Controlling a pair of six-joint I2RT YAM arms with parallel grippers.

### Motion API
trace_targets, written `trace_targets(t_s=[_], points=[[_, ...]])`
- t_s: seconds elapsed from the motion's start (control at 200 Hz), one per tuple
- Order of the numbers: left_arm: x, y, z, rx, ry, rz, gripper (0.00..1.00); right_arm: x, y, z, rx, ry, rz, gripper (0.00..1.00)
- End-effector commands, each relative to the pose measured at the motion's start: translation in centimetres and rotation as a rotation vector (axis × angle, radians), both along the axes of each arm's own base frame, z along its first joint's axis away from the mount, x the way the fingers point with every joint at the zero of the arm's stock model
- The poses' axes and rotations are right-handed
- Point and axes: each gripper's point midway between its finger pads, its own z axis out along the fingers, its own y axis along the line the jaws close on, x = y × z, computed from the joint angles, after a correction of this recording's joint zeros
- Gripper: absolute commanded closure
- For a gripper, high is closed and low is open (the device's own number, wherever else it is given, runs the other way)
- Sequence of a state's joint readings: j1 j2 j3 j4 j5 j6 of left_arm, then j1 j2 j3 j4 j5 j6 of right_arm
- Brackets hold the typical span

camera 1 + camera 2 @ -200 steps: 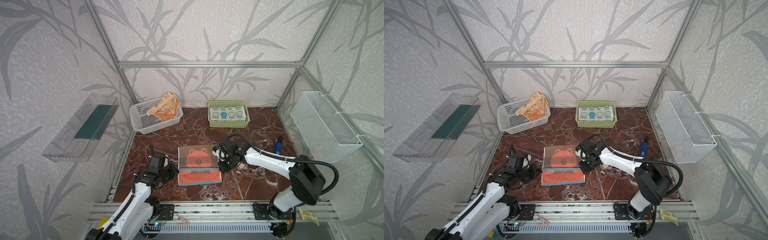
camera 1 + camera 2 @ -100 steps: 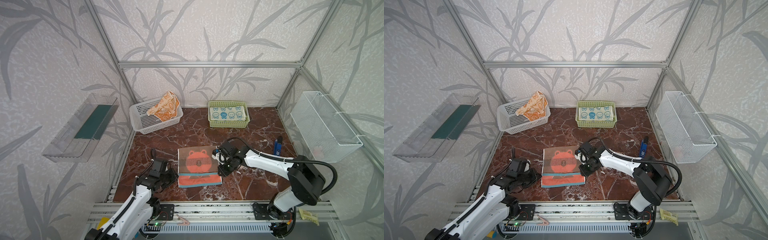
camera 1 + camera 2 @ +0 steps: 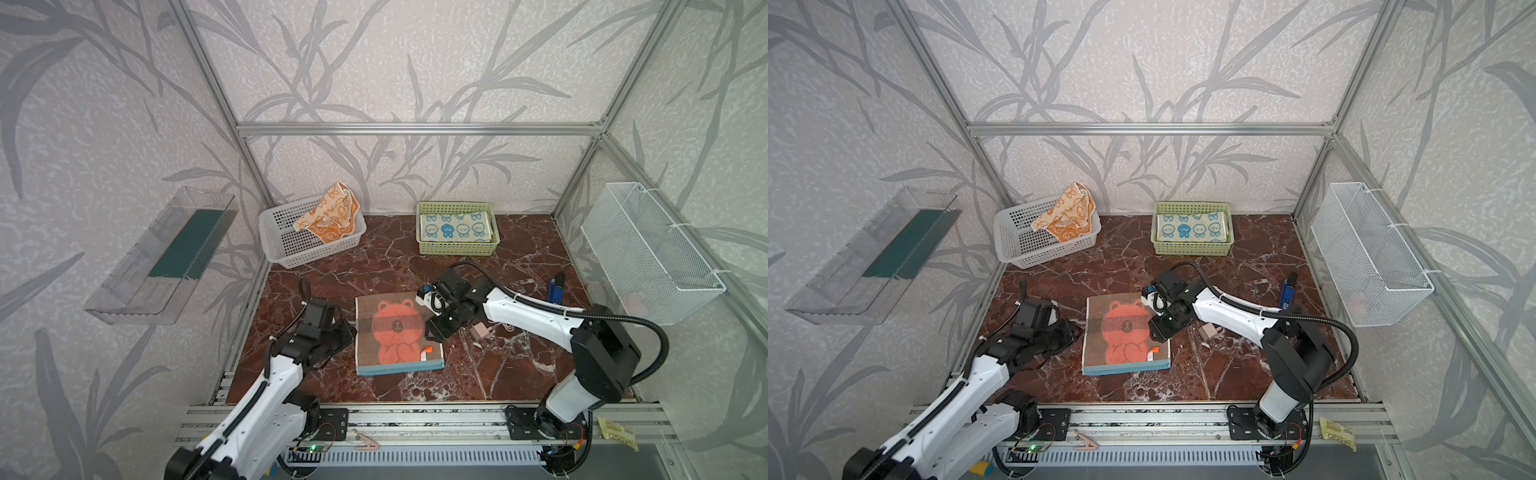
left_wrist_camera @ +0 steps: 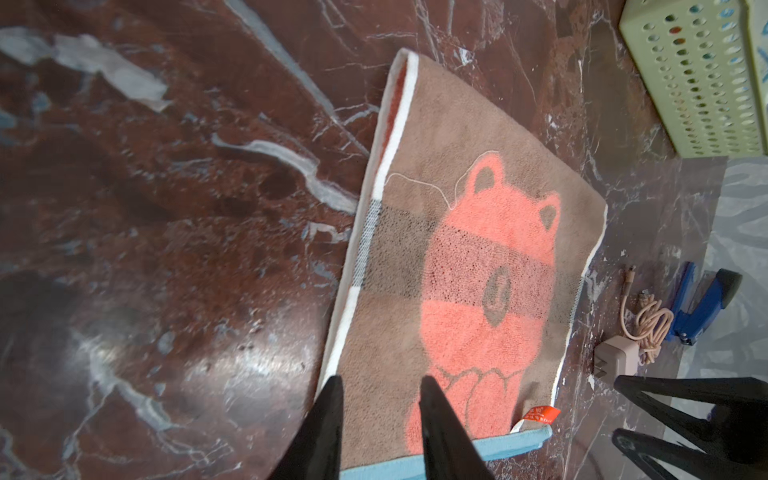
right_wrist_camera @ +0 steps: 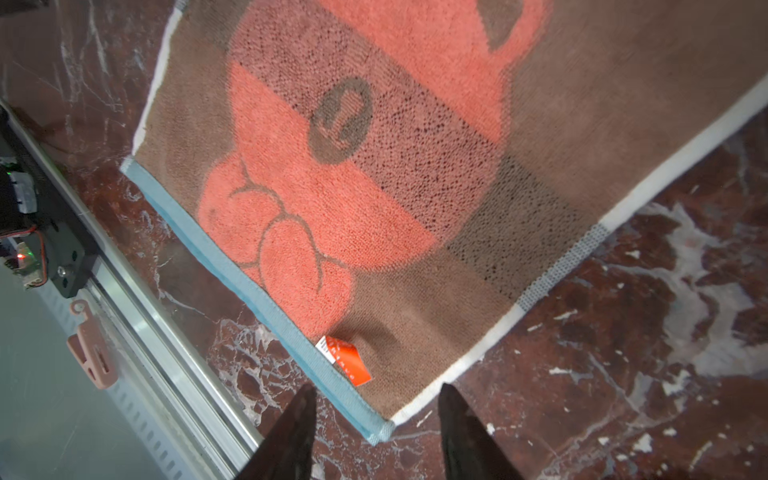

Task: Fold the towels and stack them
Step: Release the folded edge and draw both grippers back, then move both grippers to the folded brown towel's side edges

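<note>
Left gripper [image 4: 378, 384] is hovering narrowly parted over the bear towel [image 3: 397, 332], seemingly not pinching; right gripper [image 5: 374, 392] is gaping wider at its corner. It's lying by the front edge of the tabletop [image 3: 498, 374]. Both should be biting matching corners, lifting evenly.

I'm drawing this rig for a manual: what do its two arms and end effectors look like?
The left arm and right arm have white links and black joints, with black cables running along them; the right one's loops free near its base. The left end effector and right end effector each carry two black, tapered, pointed fingers.
</note>
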State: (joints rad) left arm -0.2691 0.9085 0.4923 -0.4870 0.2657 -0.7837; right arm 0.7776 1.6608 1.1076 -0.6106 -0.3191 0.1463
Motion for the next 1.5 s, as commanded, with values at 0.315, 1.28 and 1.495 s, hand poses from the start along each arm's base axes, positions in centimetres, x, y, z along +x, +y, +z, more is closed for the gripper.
trace_targets(t_s=[0.315, 1.28, 1.495], points=[[10.4, 0.6, -0.7, 0.048, -0.042, -0.012, 0.54, 8.6, -0.7, -1.4, -0.039, -0.032, -0.248, 0.52], [16.6, -1.0, -4.7, -0.182, 0.033, -0.095, 0.85, 17.0, -0.2, -5.1, 0.121, 0.097, -0.481, 0.73], [17.7, -1.0, -2.2, -0.207, -0.073, -0.111, 1.0, 18.1, -0.4, -3.0, 0.133, 0.048, -0.426, 1.0]])
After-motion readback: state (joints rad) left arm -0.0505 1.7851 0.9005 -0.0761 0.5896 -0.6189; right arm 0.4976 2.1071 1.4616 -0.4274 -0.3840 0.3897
